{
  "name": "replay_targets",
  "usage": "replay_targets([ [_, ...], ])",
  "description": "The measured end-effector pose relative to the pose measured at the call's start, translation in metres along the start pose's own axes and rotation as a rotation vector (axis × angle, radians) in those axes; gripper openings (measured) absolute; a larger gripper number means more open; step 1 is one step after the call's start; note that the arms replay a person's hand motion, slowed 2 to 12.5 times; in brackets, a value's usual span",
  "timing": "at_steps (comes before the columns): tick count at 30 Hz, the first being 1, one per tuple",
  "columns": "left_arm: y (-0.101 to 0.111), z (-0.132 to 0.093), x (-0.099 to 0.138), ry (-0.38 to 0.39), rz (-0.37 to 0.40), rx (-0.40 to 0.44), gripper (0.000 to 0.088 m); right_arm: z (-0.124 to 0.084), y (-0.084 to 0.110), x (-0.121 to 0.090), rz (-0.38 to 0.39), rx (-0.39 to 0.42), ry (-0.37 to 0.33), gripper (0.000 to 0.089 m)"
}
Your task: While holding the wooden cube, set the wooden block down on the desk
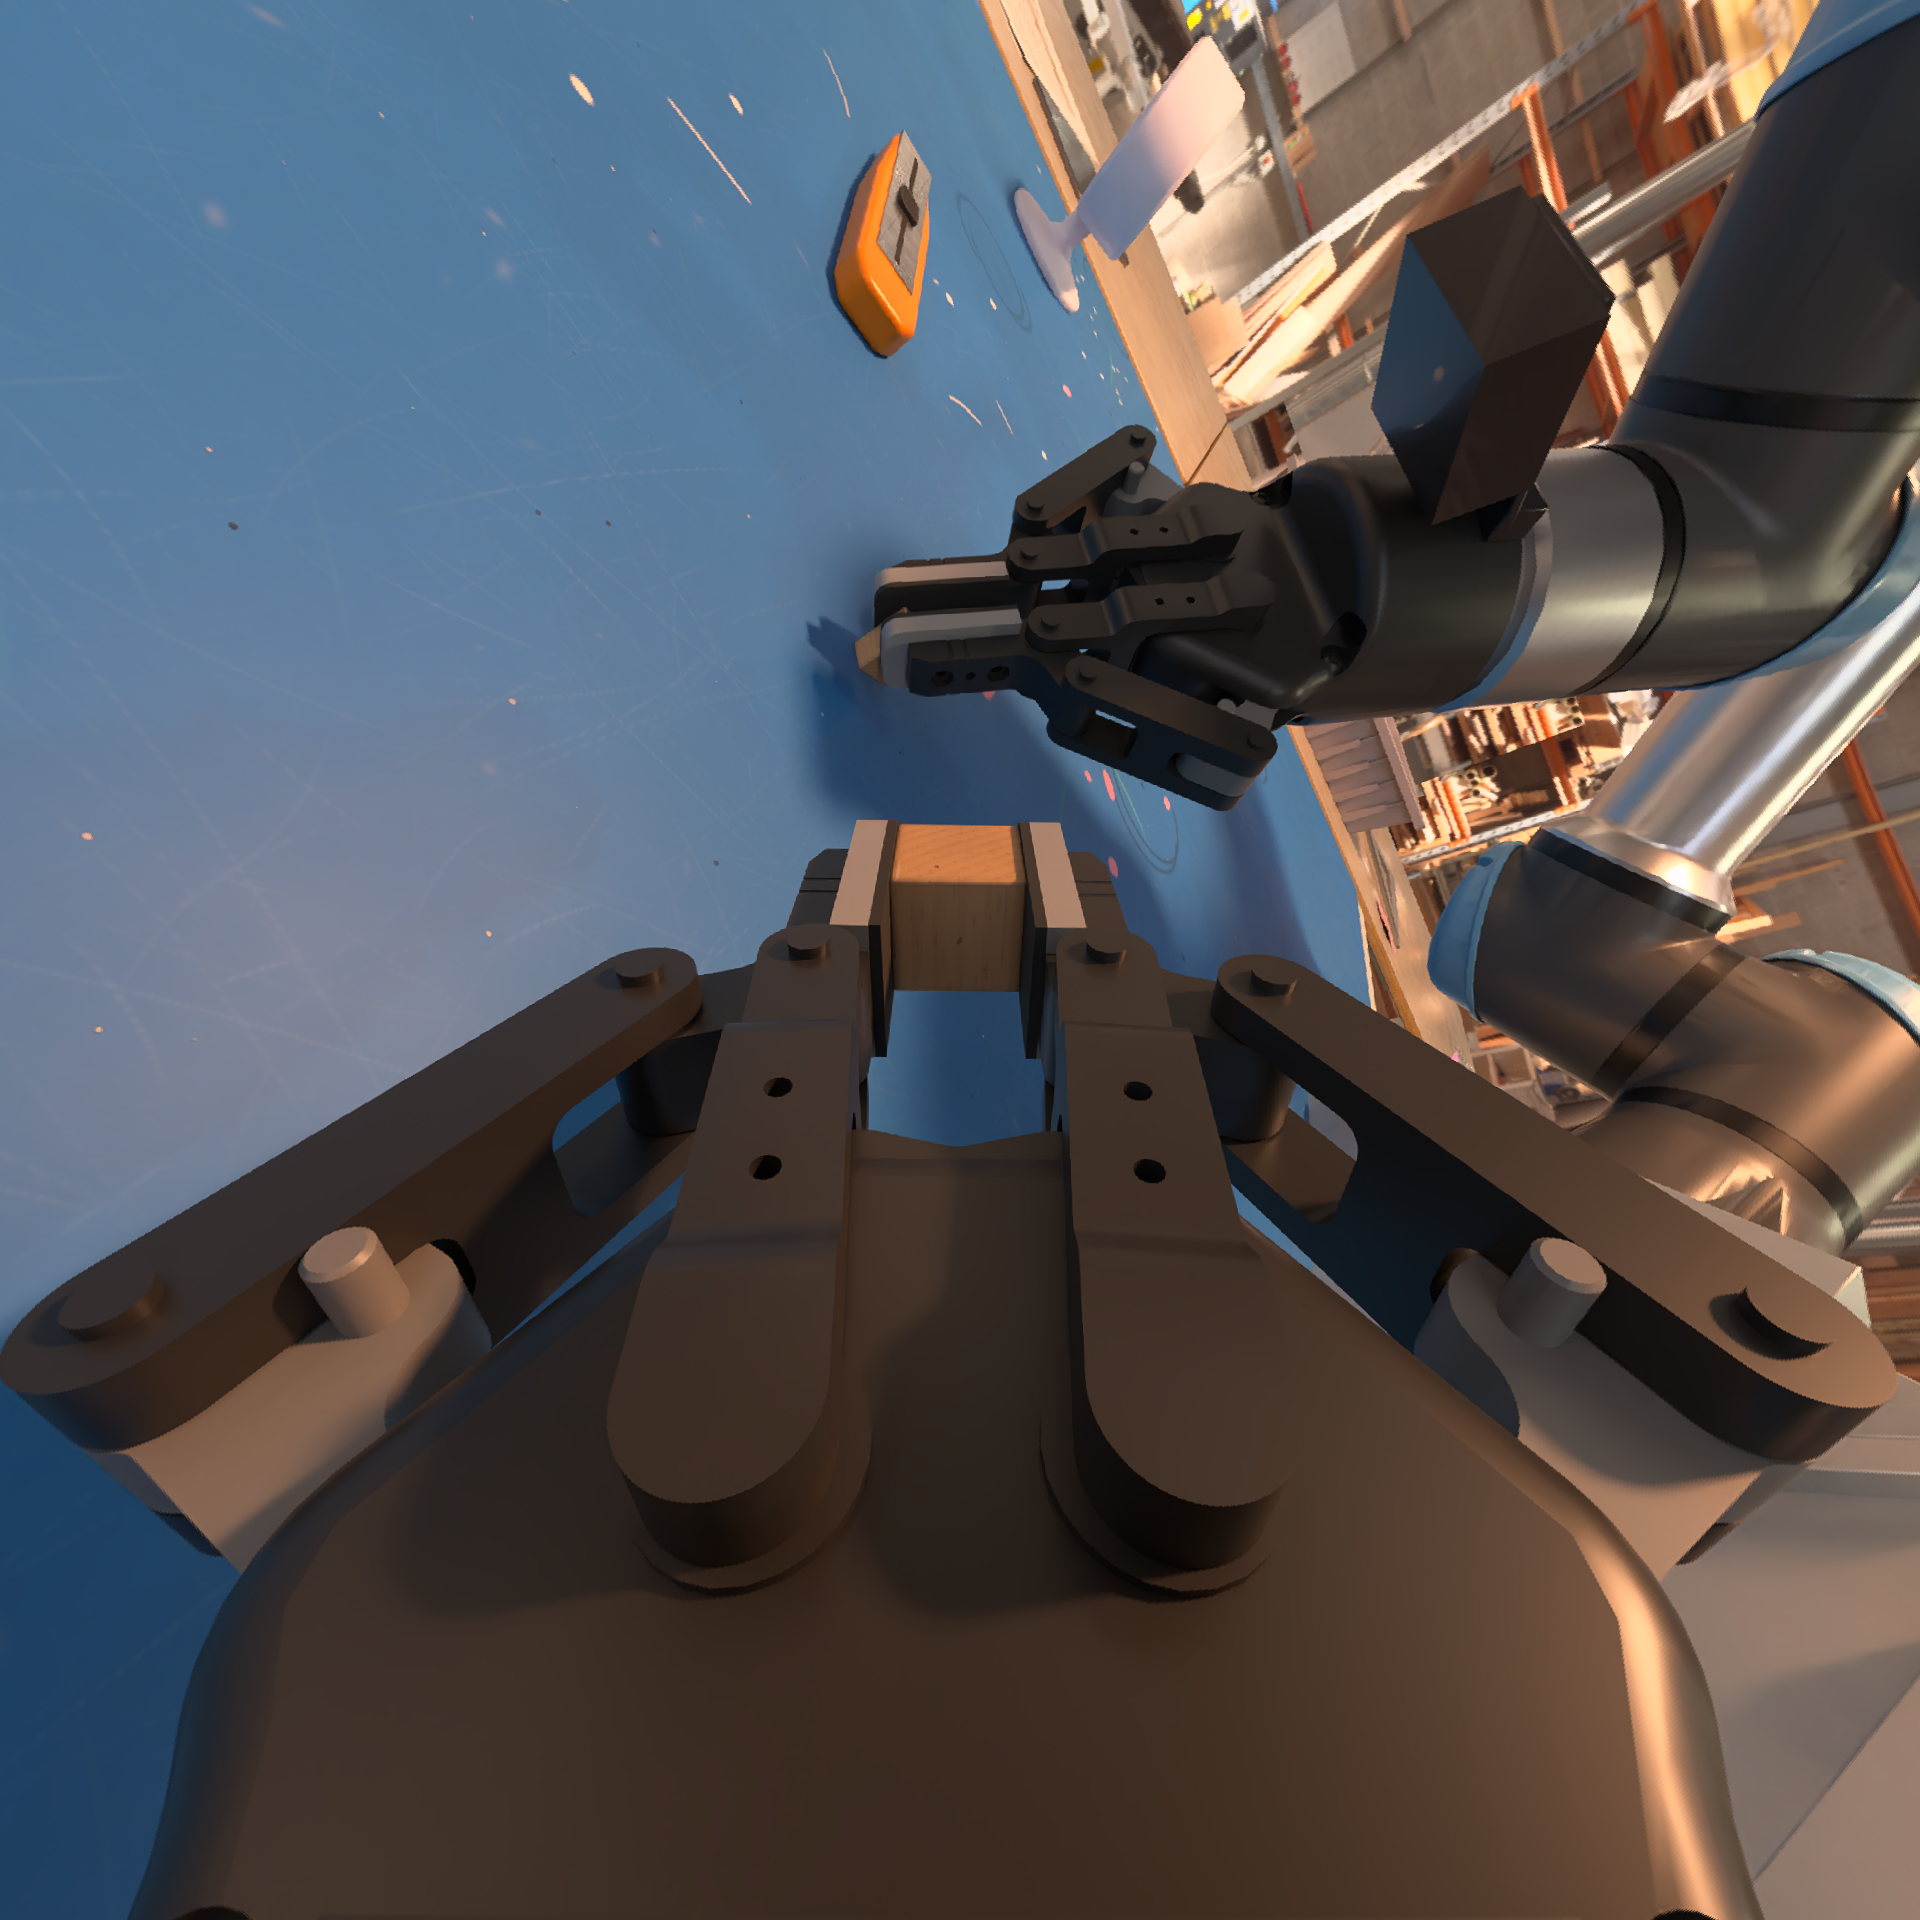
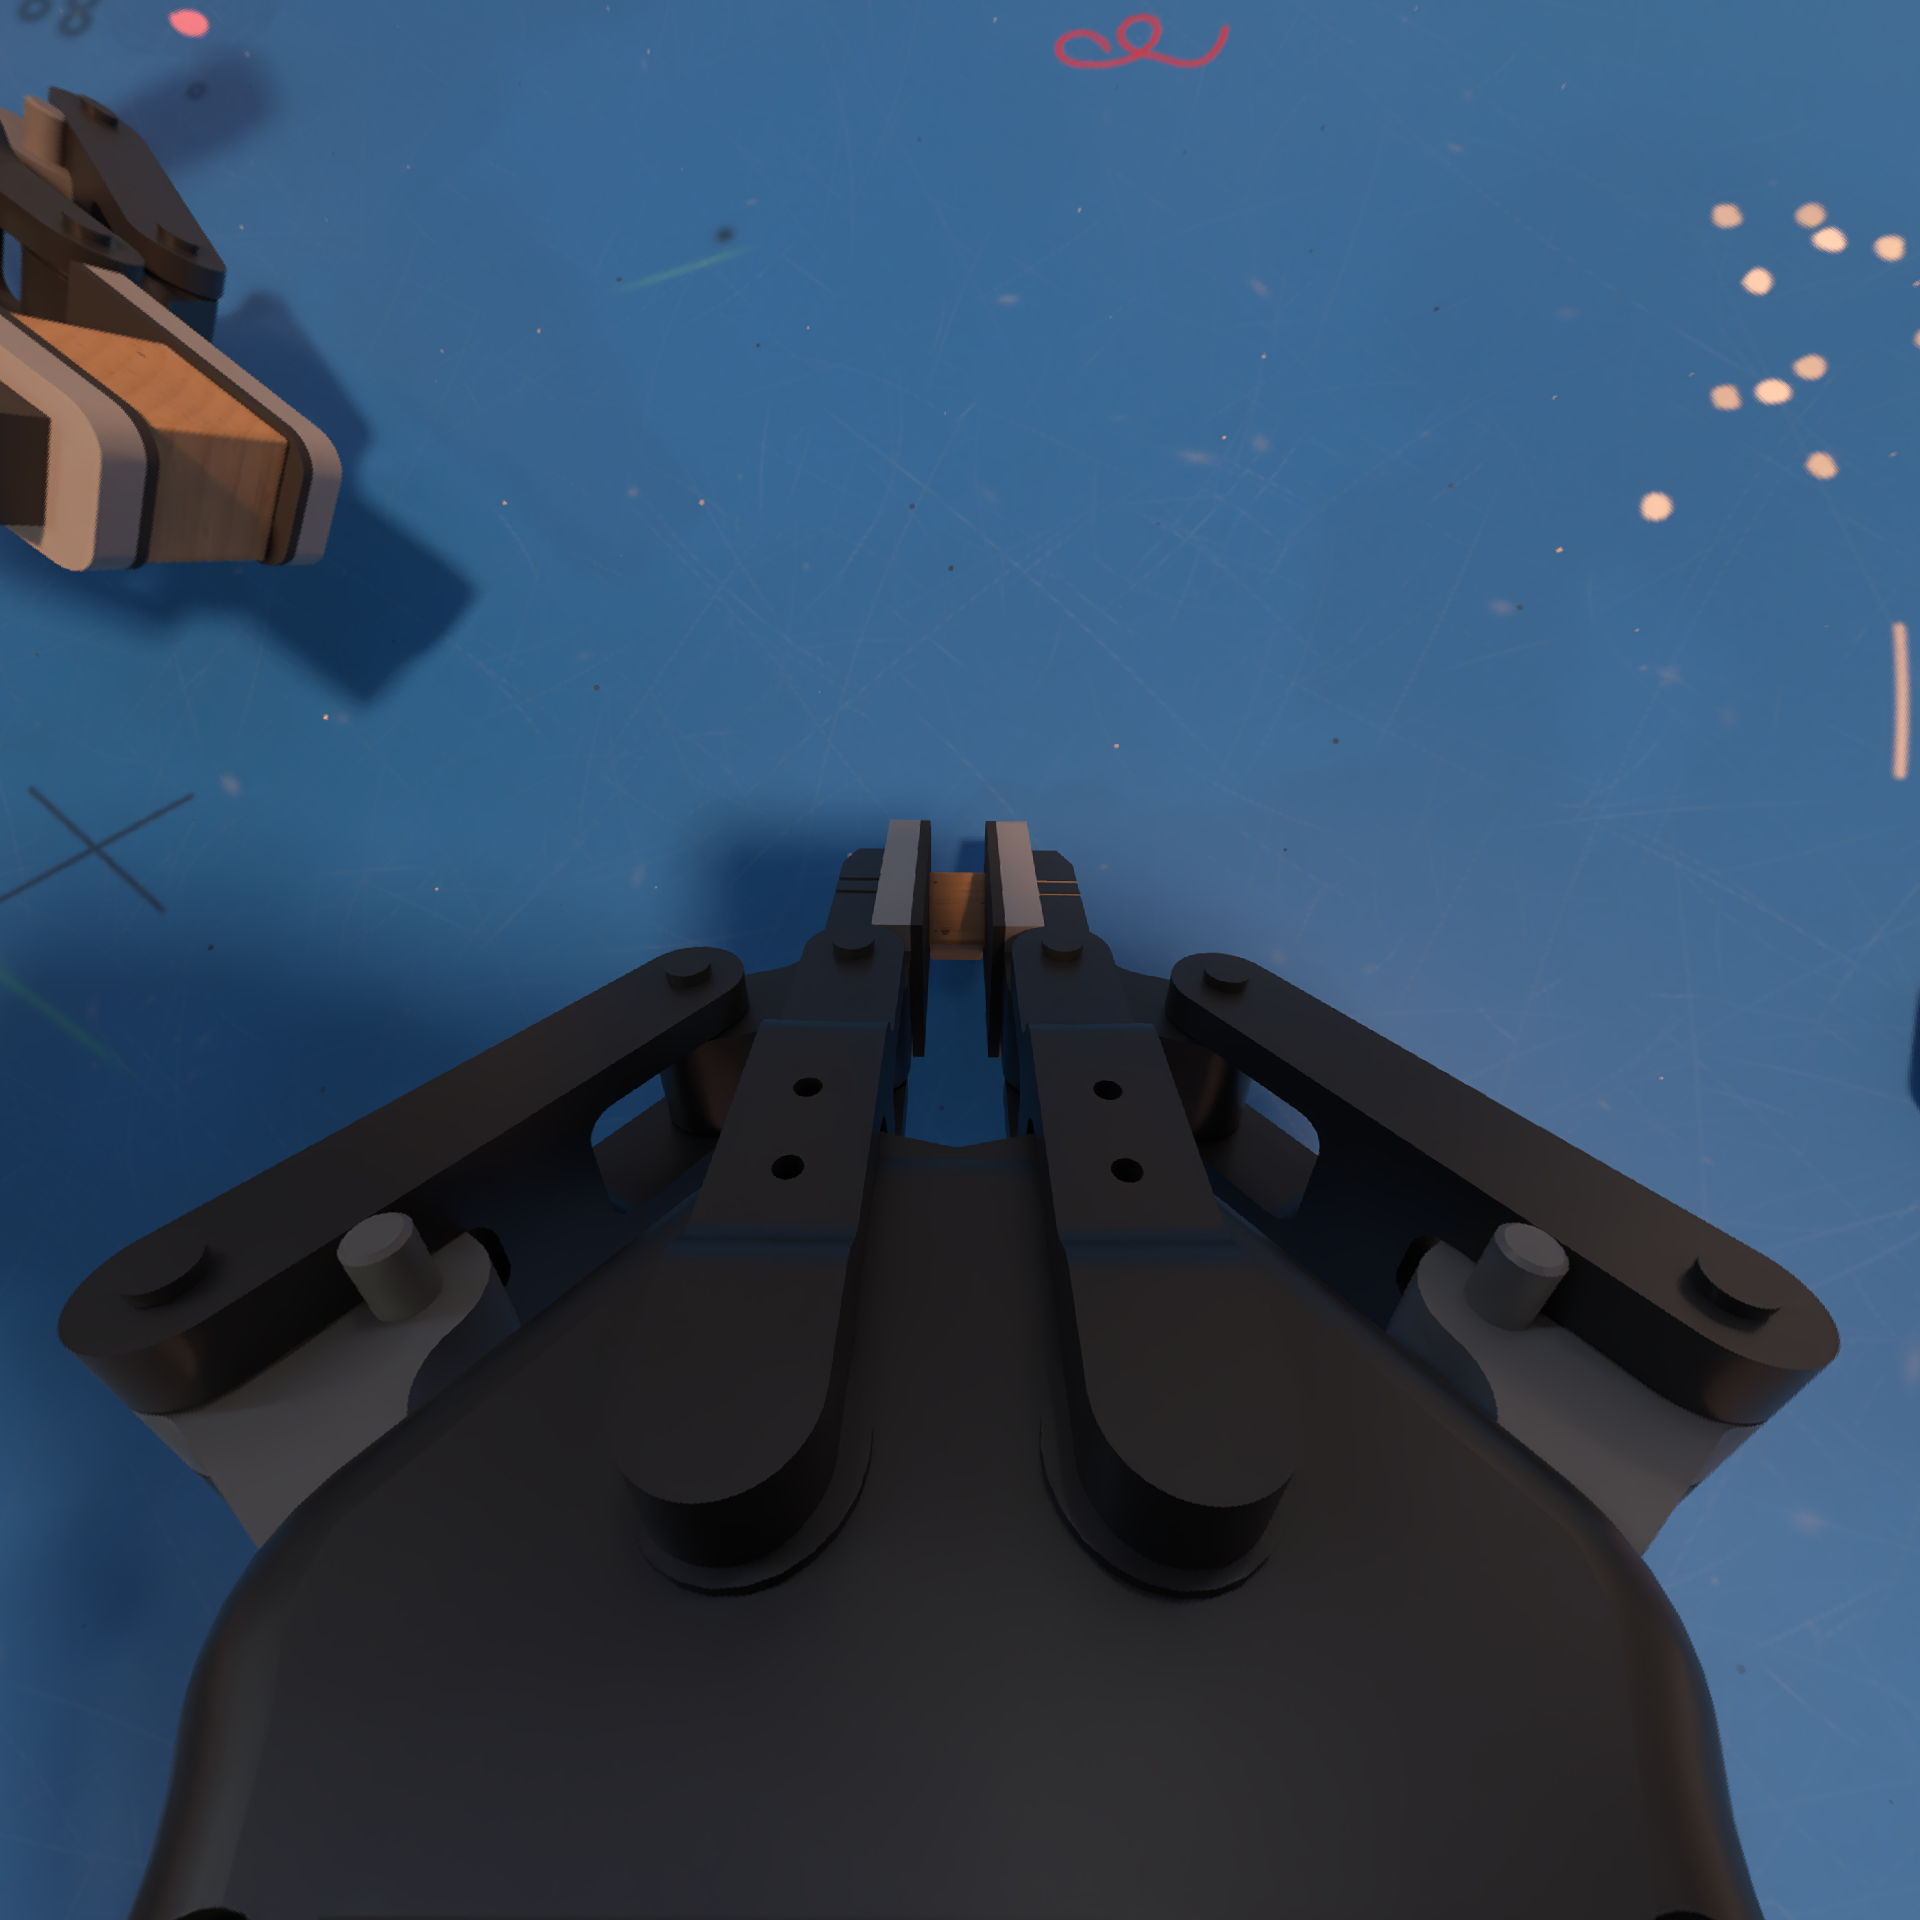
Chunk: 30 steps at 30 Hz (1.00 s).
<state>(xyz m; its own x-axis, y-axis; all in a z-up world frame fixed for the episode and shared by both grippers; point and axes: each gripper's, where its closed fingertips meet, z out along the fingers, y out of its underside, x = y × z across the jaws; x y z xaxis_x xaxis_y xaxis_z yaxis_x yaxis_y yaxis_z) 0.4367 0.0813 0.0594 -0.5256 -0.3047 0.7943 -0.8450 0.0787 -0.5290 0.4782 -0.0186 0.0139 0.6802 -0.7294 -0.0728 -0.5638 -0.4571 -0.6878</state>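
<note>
The left gripper (image 1: pixel 956 883) has its fingers (image 1: pixel 862 883) clamped on the wooden cube (image 1: pixel 956 914), one pad flat against each side. The cube is pale, warm-toned wood with faint grain and crisp square edges, and it fills the gap between the pads; it hangs above the blue tabletop (image 1: pixel 416 623), not touching it.

In the right wrist view the right gripper (image 2: pixel 956 883) has its fingers (image 2: pixel 902 873) closed narrowly on the wooden block (image 2: pixel 957 902), a thin light-brown piece of which only a small slice shows between the pads. In the left wrist view the same gripper (image 1: pixel 883 623) lies toward 1 o'clock from the cube, and the block (image 1: pixel 871 655) juts out past the fingertips as a small tan corner just above the tabletop, with a dark shadow close beneath it. Whether it touches the surface cannot be told.

In the right wrist view the left gripper and its cube (image 2: pixel 197 436) sit at 10 o'clock, casting a shadow on the scratched, speckled tabletop (image 2: pixel 1247 520).

Farther out in the left wrist view, at 12 o'clock, an orange-edged tool (image 1: pixel 885 244) lies flat, and a translucent stemmed glass (image 1: pixel 1132 166) stands beside it near the table's wooden edge.
</note>
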Motion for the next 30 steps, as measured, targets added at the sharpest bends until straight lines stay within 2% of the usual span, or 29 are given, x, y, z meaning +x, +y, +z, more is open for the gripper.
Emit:
replay_targets([
  [7,0.001,0.001,0.001,-0.001,0.005,-0.004,0.0199,-0.010,-0.011,0.004,-0.003,0.060,0.031,0.0092],
  [15,0.001,0.002,0.001,-0.013,0.025,-0.012,0.0199,-0.028,-0.019,0.013,-0.006,0.116,0.105,0.0092],
  [23,0.002,0.005,0.003,-0.017,0.050,-0.025,0.0199,-0.045,-0.006,0.024,0.001,0.087,0.194,0.0092],
  [30,0.001,0.010,0.006,-0.011,0.081,-0.041,0.0199,-0.053,0.014,0.022,0.032,0.037,0.211,0.0092],
])
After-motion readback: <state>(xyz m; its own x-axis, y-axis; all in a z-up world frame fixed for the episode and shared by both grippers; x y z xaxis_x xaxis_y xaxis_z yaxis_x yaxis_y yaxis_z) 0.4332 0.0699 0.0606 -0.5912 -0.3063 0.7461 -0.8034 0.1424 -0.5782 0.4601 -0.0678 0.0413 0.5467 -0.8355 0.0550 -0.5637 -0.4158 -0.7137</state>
